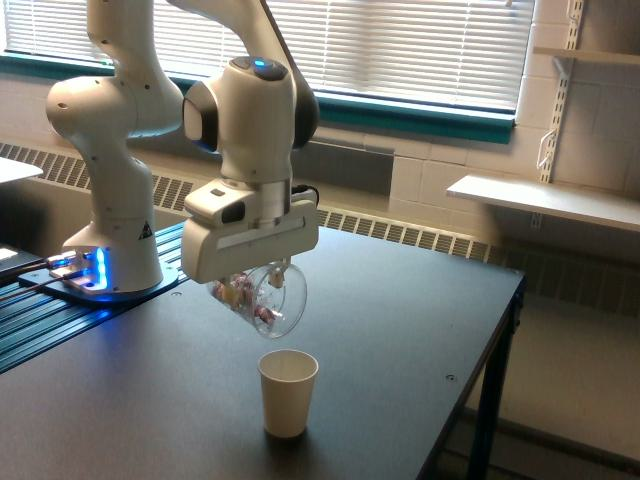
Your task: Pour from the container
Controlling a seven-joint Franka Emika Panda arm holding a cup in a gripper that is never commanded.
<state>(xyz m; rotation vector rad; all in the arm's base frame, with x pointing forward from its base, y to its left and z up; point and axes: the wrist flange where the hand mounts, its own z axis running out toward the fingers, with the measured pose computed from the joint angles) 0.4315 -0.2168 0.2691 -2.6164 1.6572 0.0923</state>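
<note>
One white robot arm (250,120) reaches out over a dark tabletop (400,320) in the exterior view, its base (110,250) standing at the far edge toward the view's left, where a blue light glows beside it. The fingers (262,285) hang under the broad white hand block and are closed on the container (270,300), a clear rounded vessel with a wide mouth. It is held in the air, tilted, with its mouth turned down and toward the view's right. Small pale and pinkish pieces (240,293) lie inside it, gathered mostly at the upper, closed end near the fingers, with a few lower down near the rim. What the pieces are cannot be told.

Just below the container, and not touching it, a white paper cup (288,392) stands upright on the tabletop with its open mouth up. The container's lower rim sits above the cup's mouth, slightly toward the view's left of its middle. Whether anything is inside the cup cannot be seen.

Behind the tabletop a window with closed blinds (400,40) runs along the wall, and a pale shelf (545,200) juts out at the view's right.
</note>
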